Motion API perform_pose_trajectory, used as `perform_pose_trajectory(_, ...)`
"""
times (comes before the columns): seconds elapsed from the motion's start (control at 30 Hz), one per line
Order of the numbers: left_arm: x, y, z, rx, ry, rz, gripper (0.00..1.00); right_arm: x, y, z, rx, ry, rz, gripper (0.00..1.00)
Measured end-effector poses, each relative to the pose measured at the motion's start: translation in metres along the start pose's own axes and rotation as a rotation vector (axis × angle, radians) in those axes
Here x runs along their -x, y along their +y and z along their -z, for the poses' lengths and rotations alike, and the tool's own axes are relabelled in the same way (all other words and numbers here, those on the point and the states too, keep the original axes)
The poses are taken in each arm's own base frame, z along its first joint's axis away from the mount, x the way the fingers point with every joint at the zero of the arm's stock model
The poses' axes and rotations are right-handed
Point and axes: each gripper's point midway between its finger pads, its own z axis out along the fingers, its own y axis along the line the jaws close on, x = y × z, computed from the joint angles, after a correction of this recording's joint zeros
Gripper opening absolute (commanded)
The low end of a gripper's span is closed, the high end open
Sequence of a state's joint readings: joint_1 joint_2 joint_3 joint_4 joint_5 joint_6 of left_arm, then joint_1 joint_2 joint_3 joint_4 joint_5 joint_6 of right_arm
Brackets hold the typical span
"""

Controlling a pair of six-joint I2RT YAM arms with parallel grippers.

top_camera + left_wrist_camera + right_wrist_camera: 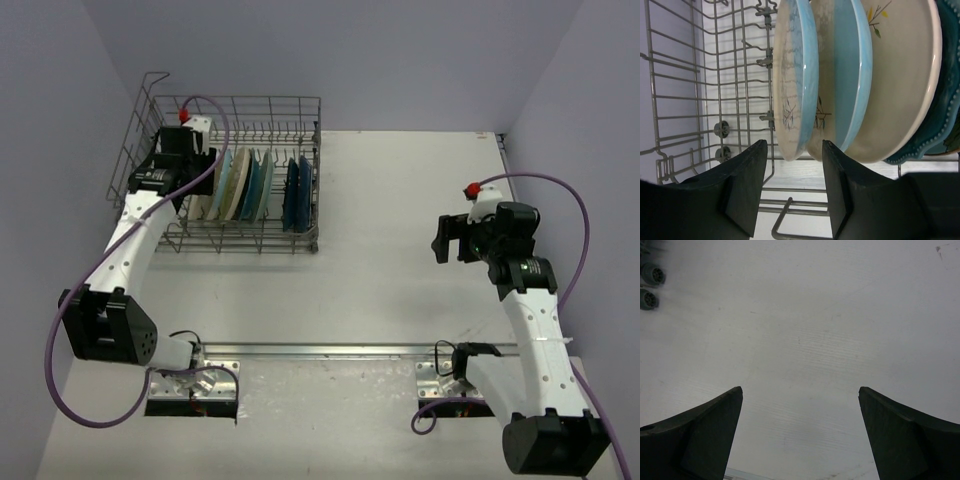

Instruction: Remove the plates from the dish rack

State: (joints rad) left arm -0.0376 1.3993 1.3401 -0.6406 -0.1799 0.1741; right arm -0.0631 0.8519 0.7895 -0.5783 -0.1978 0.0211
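Pale lilac walls close in a white table (400,200). Seen from above, the rack (260,99) sits at the far left. The plates (240,185) stand on edge inside it in a packed row of cream, pale blue and teal. Two dark blue ones (296,190) stand a little apart toward the rack's right end. The left arm reaches into the rack's left end, with the left gripper (190,160) down among the wires beside the row. A purple cable (215,110) loops above it. The right gripper (450,238) hovers well apart over bare table on the right, jaws spread wide. A metal rail (330,350) runs between the arm bases.

The left wrist view shows what the top view hides. Dark fingers (745,185) are part-way spread, bracketing the rim of the nearest plate (792,75), which is cream and pale blue with a twig drawing. A gap shows at the left finger. A second plate (840,75) stands just behind it, then a cream plate (900,85) and a teal scalloped plate (940,125). Rack wires and tines crowd the left side.

The right wrist view shows only table between its fingers (700,435). Two small grey round parts (650,285) sit at the upper left, too blurred to identify.
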Motion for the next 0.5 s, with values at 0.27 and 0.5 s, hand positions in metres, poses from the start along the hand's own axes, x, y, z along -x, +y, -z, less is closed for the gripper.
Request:
perform_pose_trajectory(0.27,-0.014,-0.004,-0.033,0.015,0.037,-0.007,0.47,-0.003,0.000,-0.001,0.000,0.004,-0.004,0.99)
perform_pose_trajectory(0.5,-0.019,-0.007,-0.050,0.018,0.052,-0.011,0.41,-0.005,0.000,-0.002,0.001,0.009,-0.006,0.99)
